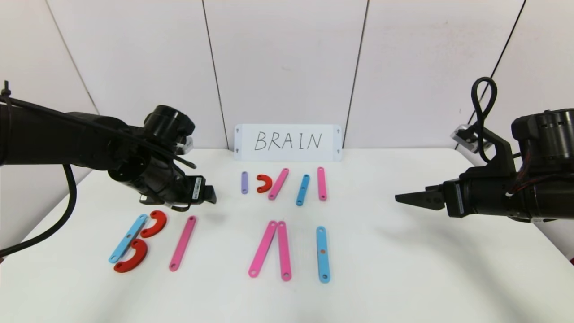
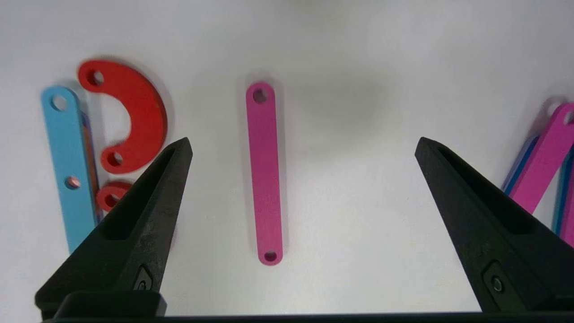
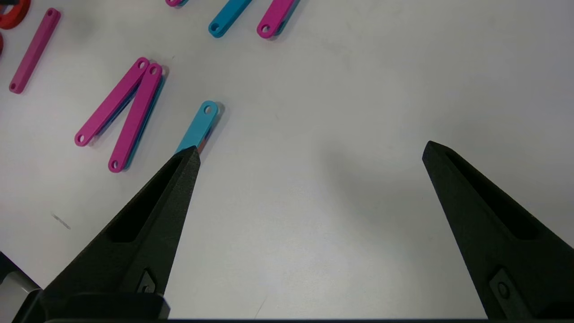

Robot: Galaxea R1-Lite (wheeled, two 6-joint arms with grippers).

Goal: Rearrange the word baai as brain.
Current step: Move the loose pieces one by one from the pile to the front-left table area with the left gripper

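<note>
The left gripper [image 1: 208, 194] is hovering above the lone pink bar [image 1: 182, 242], fingers wide (holding nothing). The right gripper [image 1: 403, 198] is hanging well right of that bar over the desk [image 1: 403, 278], fingers also wide.

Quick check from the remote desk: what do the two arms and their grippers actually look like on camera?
Both arms are matte black with round joint housings. The left gripper carries a small white label and thin black cables along its arm. The right gripper has a looped black cable above it. Each gripper has two black wedge-shaped fingers tapering to points, with hollowed inner faces.
</note>
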